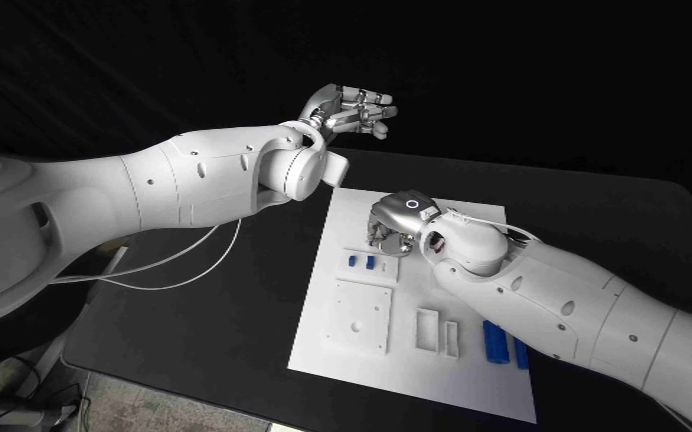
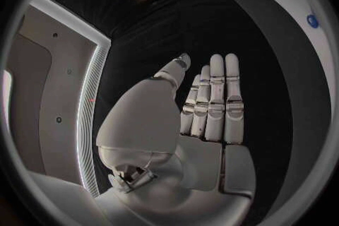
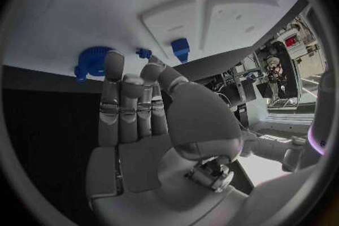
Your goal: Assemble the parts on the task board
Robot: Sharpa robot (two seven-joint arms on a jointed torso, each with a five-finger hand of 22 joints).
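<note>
Right hand [image 1: 397, 224] hovers low over the far part of the white task board [image 1: 325, 337], near the middle of the table, with the palm turned down. In the right wrist view its fingers [image 3: 134, 104] are curled and close together, holding nothing, their tips near a blue gear-like part [image 3: 90, 61], a tiny blue piece [image 3: 144, 53] and a small blue block [image 3: 181, 48] on the board.

At about four o'clock from that hand, near the board's near right corner, two long blue bars [image 1: 495, 343] lie side by side, partly under the right forearm. At about seven o'clock from the hand two small blue parts [image 1: 361, 263] sit on a raised white fixture, and nearer the robot lie a square white plate [image 1: 361, 317] and two narrow white frames [image 1: 438, 330].

Left hand [image 1: 351, 110] is raised at about eleven o'clock from the board, beyond the table's far edge and well apart from the parts. Its fingers [image 2: 215, 96] are stretched out flat and it holds nothing. The black table [image 1: 188, 332] surrounds the board.
</note>
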